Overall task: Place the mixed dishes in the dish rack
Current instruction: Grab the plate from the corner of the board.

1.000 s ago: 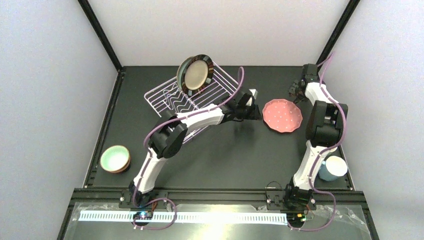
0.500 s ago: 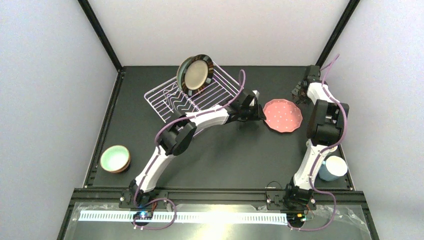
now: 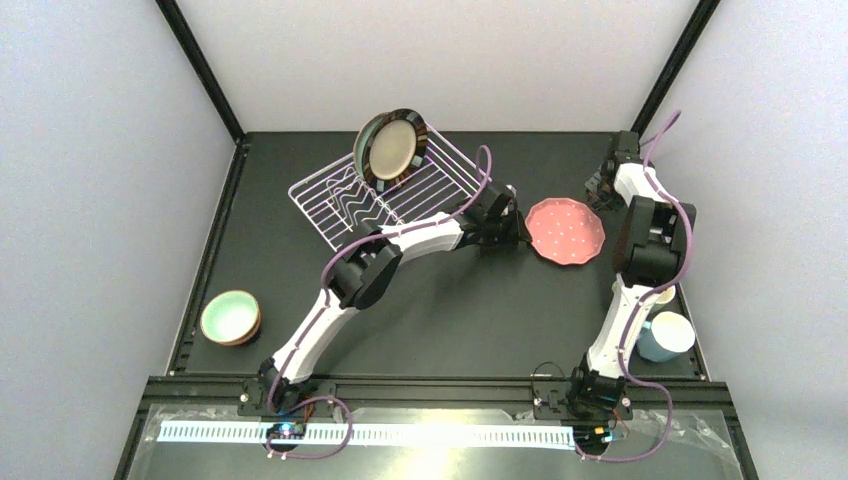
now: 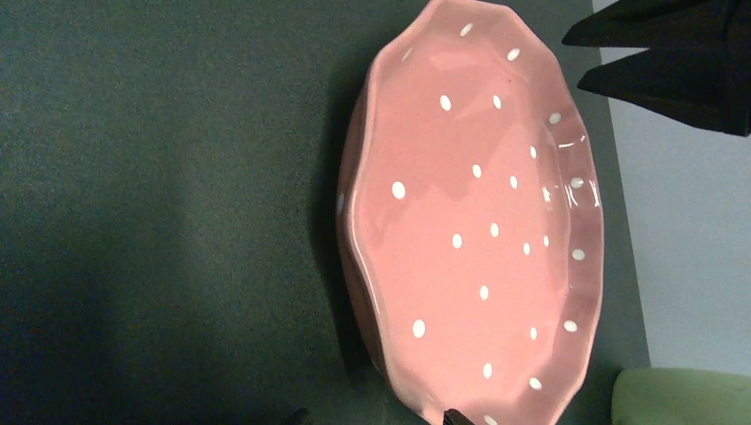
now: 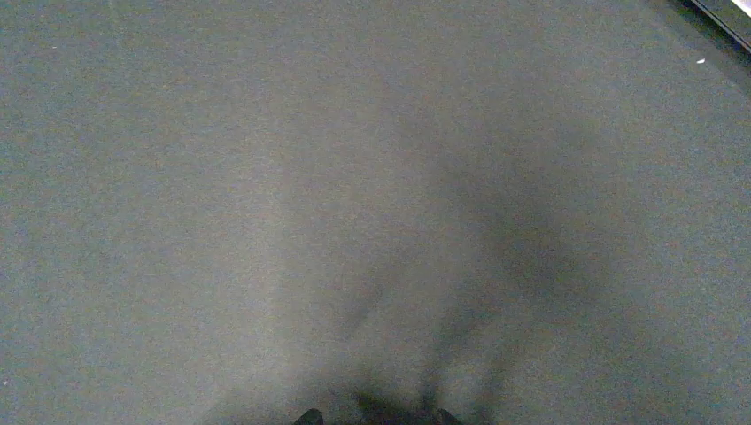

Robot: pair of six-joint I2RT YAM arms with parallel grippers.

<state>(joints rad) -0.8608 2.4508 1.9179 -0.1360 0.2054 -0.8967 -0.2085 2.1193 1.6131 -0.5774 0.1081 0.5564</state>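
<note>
Tool of left arm [image 3: 520, 233] just beside pink speckled plate [image 3: 567, 231], jaws apart

It is a lab robot cell: plain white walls [image 3: 100, 150] and black corner posts [image 3: 200, 68] box in a matte black table [image 3: 450, 320]. Two robot arms [image 3: 305, 337] are bolted to a black rail [image 3: 430, 388] at the frame's bottom.

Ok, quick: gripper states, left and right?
Left gripper: open, empty, at the pink plate edge.
Right gripper: open, empty.
</note>
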